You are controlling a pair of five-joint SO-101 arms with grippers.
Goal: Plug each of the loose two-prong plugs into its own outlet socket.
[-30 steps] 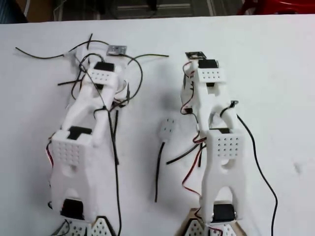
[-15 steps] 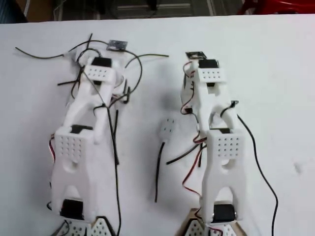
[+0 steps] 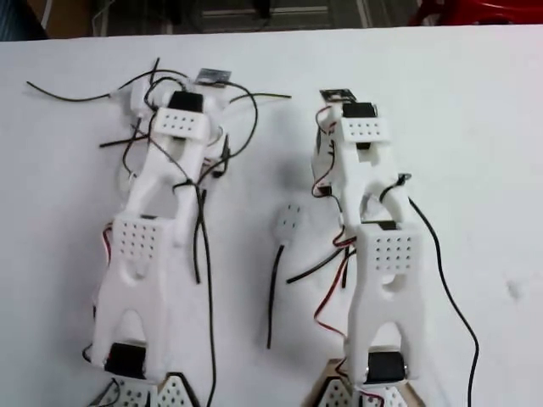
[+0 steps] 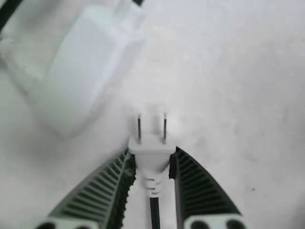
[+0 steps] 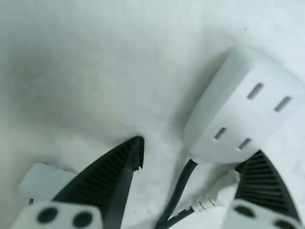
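Observation:
In the left wrist view my left gripper (image 4: 151, 153) is shut on a white two-prong plug (image 4: 149, 147), whose prongs point forward over the bare table. A white outlet block (image 4: 81, 71) lies just ahead and to one side of the prongs, not touching them. In the right wrist view my right gripper (image 5: 196, 150) is open, with a second white outlet block (image 5: 243, 107) lying slots-up between and beyond its fingers. A black cord (image 5: 178, 195) leaves that block. From above, the left arm (image 3: 170, 153) and right arm (image 3: 365, 170) stretch away over the table and cover their grippers.
A white outlet block (image 3: 290, 222) on a black cord (image 3: 273, 288) lies between the two arms. Loose black cords (image 3: 85, 95) tangle around the left arm's far end. The white table (image 3: 475, 127) is bare to the right.
The left arm has stretched farther from its base and swung slightly right, carrying the plug. The right arm has kept still.

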